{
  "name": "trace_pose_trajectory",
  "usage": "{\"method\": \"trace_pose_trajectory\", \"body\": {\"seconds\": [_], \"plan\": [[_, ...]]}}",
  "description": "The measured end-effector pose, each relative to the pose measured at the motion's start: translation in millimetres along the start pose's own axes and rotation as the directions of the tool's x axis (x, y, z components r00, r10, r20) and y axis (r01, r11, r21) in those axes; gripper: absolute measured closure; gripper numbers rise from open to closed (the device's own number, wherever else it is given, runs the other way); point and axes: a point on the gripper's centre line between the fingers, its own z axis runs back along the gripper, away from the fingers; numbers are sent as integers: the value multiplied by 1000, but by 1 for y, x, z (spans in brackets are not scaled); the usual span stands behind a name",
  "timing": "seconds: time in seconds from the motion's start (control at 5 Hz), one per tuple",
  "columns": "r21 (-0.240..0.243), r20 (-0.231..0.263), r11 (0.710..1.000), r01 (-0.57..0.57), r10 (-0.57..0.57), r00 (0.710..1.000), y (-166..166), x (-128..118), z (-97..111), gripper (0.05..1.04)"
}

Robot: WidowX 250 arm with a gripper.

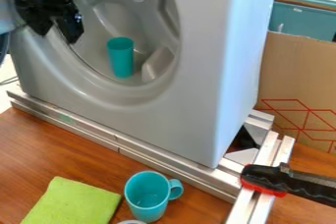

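At the upper left, the black gripper [58, 32] hangs in front of the left rim of the round opening in a grey machine [131, 98]. Its two fingers stand apart with nothing between them. A teal cup [121, 58] stands inside the opening, lower than the gripper and to its right. On the wooden table in front are a teal mug [148, 199] with its handle to the right and, left of it, a green cloth [72, 203] lying flat.
Metal rails [121, 142] run along the machine's base. A black and red clamp [279, 180] sits over the rails at the right. Behind them stands a cardboard panel [298, 80]. Part of a round object [131, 222] shows at the bottom edge beside the mug.
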Motion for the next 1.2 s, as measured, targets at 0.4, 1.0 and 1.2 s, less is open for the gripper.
{"method": "trace_pose_trajectory", "body": {"seconds": [0.4, 1.0, 1.2], "plan": [[-14, 17, 1000, -23, 23, 1000, -9, 10, -8, 83], [-50, 17, 998, -24, 25, 1000, -21, 27, -26, 83], [-37, 15, 999, -37, 37, 999, -18, 28, -36, 83]]}}
